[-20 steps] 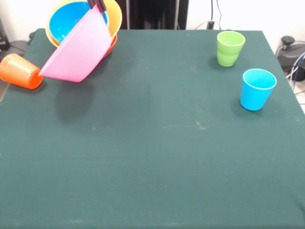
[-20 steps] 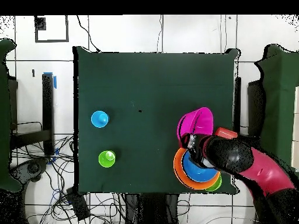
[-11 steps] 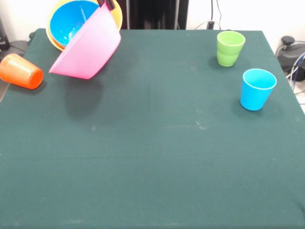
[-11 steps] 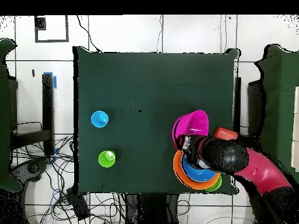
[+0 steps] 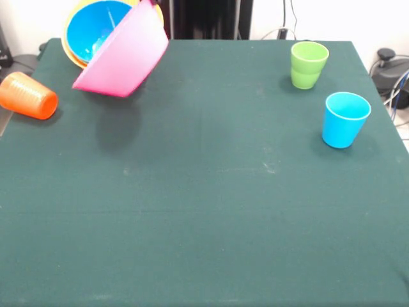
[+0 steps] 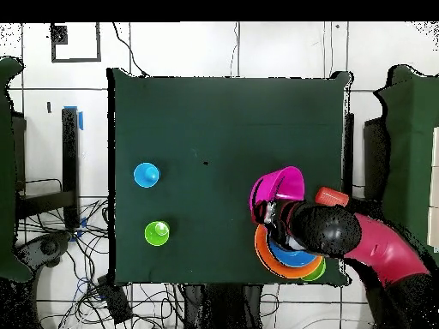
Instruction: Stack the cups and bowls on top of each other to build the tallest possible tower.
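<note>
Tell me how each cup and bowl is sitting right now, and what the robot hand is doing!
pink bowl: lifted off the table, tilted on its side
blue bowl: upright, nested in the orange bowl
orange bowl: upright on the table
orange cup: lying on its side
green cup: standing upright
light blue cup: standing upright
gripper: at the pink bowl's rim, holding it up

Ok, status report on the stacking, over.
Claw shut on pink bowl, tilted, lifted off table. Bowl stack behind it. Orange cup on its side; green cup, blue cup upright, clear.
</note>
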Robot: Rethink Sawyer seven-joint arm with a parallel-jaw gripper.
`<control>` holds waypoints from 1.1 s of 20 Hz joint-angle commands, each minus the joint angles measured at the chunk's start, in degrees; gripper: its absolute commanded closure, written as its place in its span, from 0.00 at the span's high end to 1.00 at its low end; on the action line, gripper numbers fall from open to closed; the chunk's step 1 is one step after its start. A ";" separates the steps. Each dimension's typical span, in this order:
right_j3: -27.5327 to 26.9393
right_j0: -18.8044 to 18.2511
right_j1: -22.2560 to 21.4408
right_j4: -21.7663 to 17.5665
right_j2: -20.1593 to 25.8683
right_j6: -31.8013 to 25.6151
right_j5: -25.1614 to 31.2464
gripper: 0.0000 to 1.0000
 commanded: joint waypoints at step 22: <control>11.58 -2.46 -15.72 8.11 5.21 -6.59 11.62 0.00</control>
